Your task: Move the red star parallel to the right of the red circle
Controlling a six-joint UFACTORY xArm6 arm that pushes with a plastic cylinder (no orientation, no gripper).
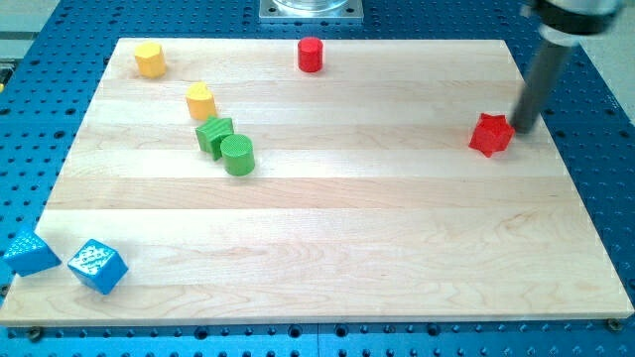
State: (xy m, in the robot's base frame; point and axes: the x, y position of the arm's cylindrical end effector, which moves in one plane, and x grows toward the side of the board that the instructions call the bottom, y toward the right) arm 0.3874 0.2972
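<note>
My tip [518, 129] touches the red star [490, 134] on its right. No fingers here, only a rod. I'd swing to its near side, then push far, level with the red circle [311, 55].

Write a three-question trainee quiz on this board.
1. True or false: my tip is at the red star's right side.
2. Which touches the green star? A) green cylinder B) yellow heart C) red circle
3. Fill in: the two blue blocks sit at the view's bottom ____.

Key: 1 true; 2 A; 3 left.
</note>
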